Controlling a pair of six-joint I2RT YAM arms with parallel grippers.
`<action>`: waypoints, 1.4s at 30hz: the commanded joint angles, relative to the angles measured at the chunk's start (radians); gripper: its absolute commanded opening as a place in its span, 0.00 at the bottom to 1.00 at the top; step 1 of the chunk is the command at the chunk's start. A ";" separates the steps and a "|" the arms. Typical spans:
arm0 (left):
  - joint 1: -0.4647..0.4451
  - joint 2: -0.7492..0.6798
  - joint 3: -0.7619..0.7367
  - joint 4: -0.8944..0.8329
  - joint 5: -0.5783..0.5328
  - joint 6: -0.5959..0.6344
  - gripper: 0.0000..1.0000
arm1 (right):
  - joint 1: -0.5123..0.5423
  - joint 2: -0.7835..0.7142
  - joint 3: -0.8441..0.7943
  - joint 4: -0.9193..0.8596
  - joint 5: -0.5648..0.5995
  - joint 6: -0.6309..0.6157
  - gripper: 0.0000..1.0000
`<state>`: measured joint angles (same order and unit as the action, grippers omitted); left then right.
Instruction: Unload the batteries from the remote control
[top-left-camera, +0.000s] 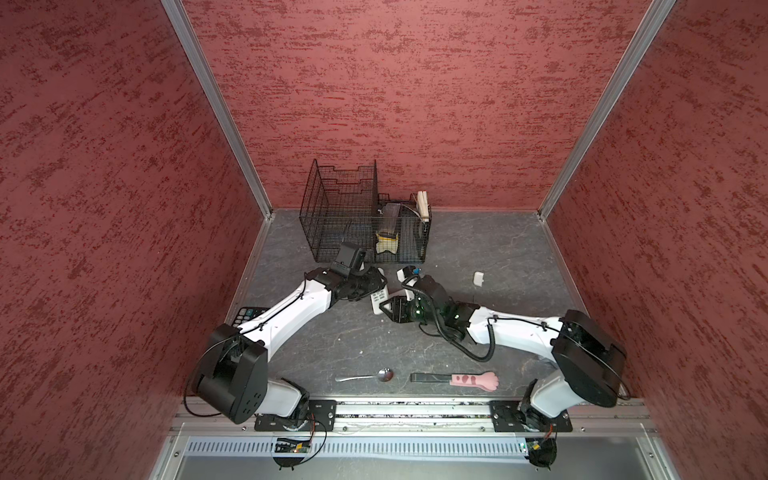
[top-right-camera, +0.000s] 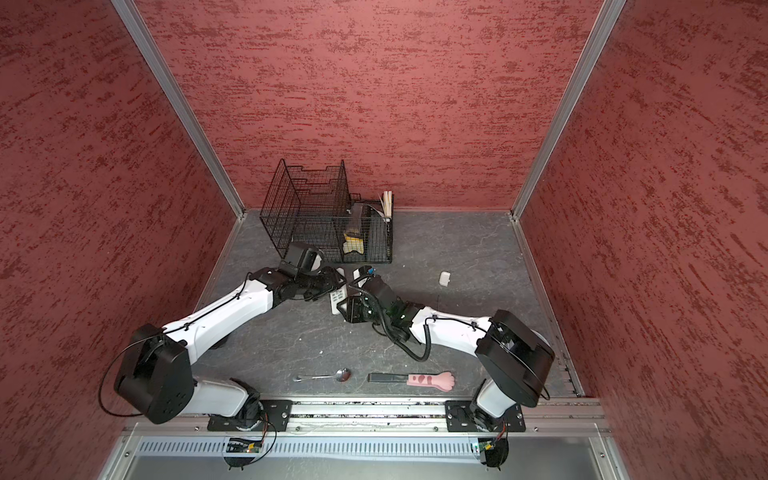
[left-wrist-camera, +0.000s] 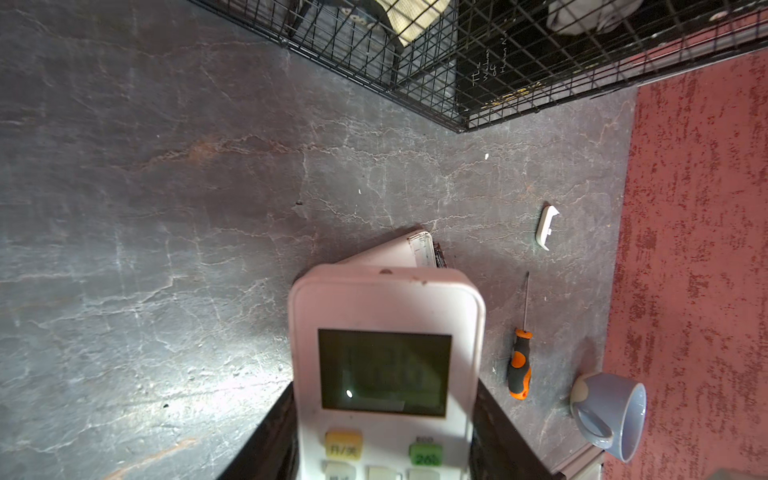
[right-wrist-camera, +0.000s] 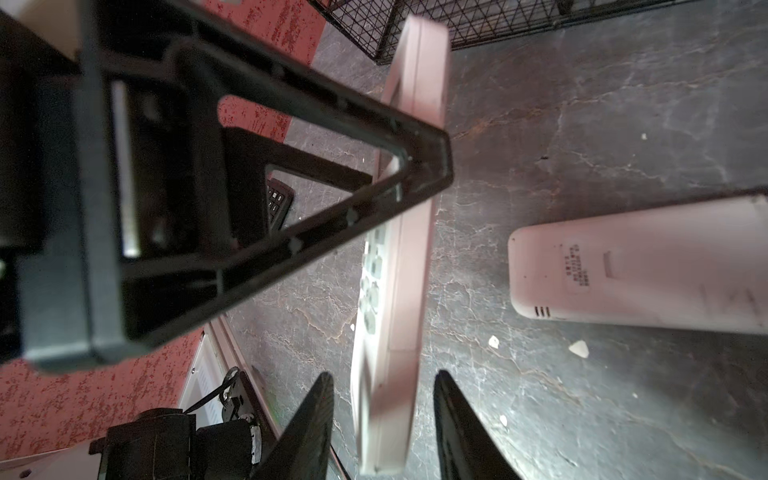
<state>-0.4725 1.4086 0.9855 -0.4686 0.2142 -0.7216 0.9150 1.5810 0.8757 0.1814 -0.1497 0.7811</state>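
Note:
My left gripper (left-wrist-camera: 384, 415) is shut on a white remote control (left-wrist-camera: 386, 332) with a dark screen, seen small in both top views (top-left-camera: 379, 299) (top-right-camera: 337, 300). It holds the remote on edge above the table. My right gripper (right-wrist-camera: 384, 376) stands open astride the remote's (right-wrist-camera: 399, 270) lower end, with a gap on each side. One left finger (right-wrist-camera: 415, 166) crosses the right wrist view. A second white remote (right-wrist-camera: 644, 270) (left-wrist-camera: 399, 249) lies face down beside it. A small white cover (left-wrist-camera: 548, 226) (top-left-camera: 478, 278) lies apart. The batteries are out of view.
A black wire basket (top-left-camera: 365, 224) stands at the back. An orange-and-black screwdriver (left-wrist-camera: 519, 365) and a tipped blue cup (left-wrist-camera: 611, 415) lie near the red wall. A spoon (top-left-camera: 370, 376) and a pink paw-shaped tool (top-left-camera: 465, 380) lie near the front rail. A black calculator (top-left-camera: 249, 313) lies at the left.

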 joint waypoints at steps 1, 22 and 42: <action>-0.003 -0.026 0.015 0.028 0.025 -0.009 0.29 | 0.005 0.022 0.048 -0.003 0.033 -0.014 0.42; 0.020 -0.014 -0.014 0.069 0.069 -0.044 0.42 | -0.019 0.067 0.036 0.062 0.051 -0.038 0.03; 0.176 0.071 0.321 -0.422 0.221 0.035 0.71 | -0.003 -0.030 0.085 -0.298 0.111 -0.552 0.00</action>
<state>-0.3050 1.4441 1.2800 -0.7212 0.3672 -0.7017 0.8989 1.6150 0.9268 -0.0292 -0.1154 0.4026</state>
